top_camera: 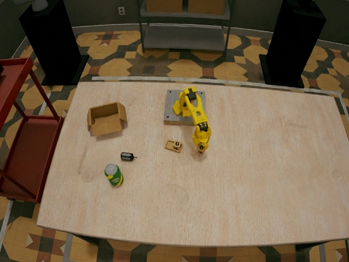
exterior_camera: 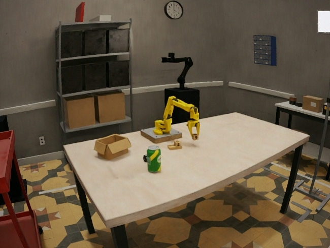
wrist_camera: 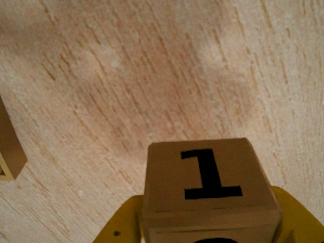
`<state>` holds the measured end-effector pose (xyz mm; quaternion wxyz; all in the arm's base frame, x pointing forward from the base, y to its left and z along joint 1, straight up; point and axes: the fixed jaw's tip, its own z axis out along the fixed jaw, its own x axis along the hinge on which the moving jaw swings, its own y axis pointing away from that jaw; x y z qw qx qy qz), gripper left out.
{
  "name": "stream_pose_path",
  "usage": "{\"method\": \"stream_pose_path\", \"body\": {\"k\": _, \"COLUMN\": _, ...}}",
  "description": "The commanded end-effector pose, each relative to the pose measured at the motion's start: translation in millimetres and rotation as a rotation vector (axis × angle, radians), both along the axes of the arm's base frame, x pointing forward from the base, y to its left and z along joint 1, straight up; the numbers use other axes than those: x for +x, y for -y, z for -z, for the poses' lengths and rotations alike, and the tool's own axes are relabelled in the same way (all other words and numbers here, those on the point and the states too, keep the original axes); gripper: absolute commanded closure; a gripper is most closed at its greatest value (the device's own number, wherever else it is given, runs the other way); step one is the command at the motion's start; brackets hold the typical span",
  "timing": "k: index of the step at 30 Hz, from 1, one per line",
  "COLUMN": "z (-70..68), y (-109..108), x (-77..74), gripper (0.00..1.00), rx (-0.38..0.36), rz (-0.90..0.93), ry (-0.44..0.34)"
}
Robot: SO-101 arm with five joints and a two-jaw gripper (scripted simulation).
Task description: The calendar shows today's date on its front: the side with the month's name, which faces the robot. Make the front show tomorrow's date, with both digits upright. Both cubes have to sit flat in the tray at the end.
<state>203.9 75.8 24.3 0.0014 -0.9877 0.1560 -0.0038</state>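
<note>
My gripper [top_camera: 201, 145] [exterior_camera: 195, 133] [wrist_camera: 210, 219] is shut on a wooden cube [top_camera: 200, 148] [exterior_camera: 195, 137] [wrist_camera: 200, 174] and holds it above the table, beside the tray. In the wrist view the cube's visible upper face shows an upright black 1; the top of a curved digit shows on the face below. The wooden tray [top_camera: 168, 146] [exterior_camera: 171, 147] [wrist_camera: 13, 154] rests on the table. The other cube [top_camera: 176, 145] [exterior_camera: 177, 143] sits in its right part in the top view, with a 0 on top. The month side and the tray cube's robot-facing side are hidden.
An open cardboard box [top_camera: 107, 124] [exterior_camera: 113, 146], a small black device [top_camera: 127, 156] and a green can [top_camera: 114, 175] [exterior_camera: 154, 159] stand on the table, on the tray's left in the top view. The arm's base plate [top_camera: 171, 104] [exterior_camera: 149, 133] lies behind the tray.
</note>
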Motion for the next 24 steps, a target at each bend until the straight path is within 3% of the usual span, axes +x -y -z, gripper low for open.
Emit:
{"method": "stream_pose_path", "body": {"k": 1, "z": 2.0, "y": 2.4, "x": -0.3, "gripper": 1.0, "rx": 0.0, "rz": -0.08, "ry": -0.003}}
{"method": "stream_pose_path", "body": {"k": 14, "z": 3.1, "y": 4.7, "x": 3.3, "gripper": 1.0, "rx": -0.003, "rz": -0.44, "ry": -0.002}}
{"method": "stream_pose_path", "body": {"k": 24, "z": 3.5, "y": 5.3, "x": 4.7, "gripper": 1.0, "rx": -0.003, "rz": -0.581, "ry": -0.002}}
